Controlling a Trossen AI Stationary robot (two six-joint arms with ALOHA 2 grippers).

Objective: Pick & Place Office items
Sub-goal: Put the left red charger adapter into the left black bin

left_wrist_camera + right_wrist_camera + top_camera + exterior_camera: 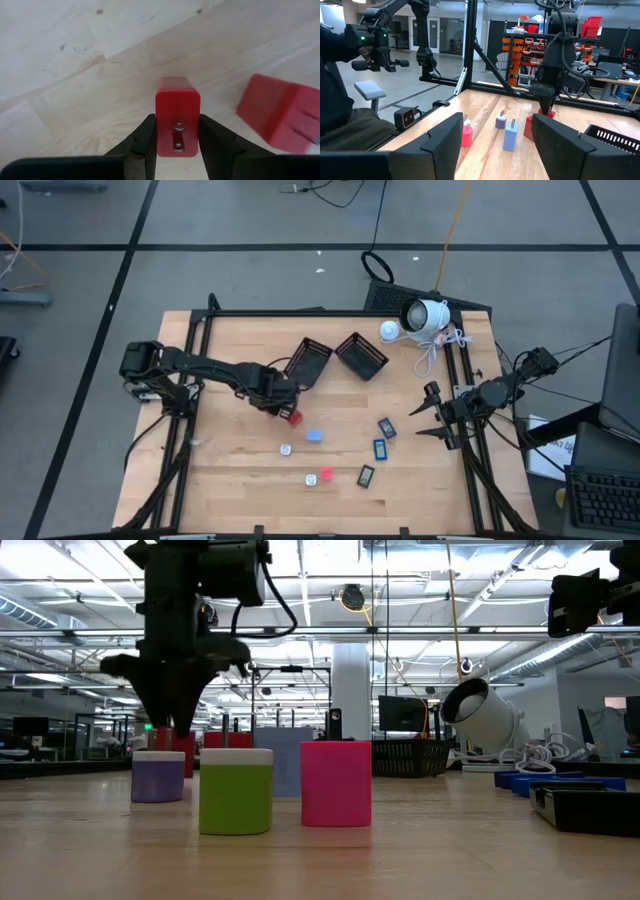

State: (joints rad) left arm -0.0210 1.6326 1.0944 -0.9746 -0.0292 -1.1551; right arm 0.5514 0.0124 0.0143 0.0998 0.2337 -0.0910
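Near table centre, left gripper (pixel 287 412) clamps a red block (pixel 177 116) between its fingers (pixel 146 141), just in front of the two black mesh baskets (pixel 308 360). A second red block (pixel 280 120) lies just beside. Bare wood stretches toward the table's left edge (pixel 140 440). Right gripper (pixel 425 415) waits at the right edge, jaws wide, holding nothing.
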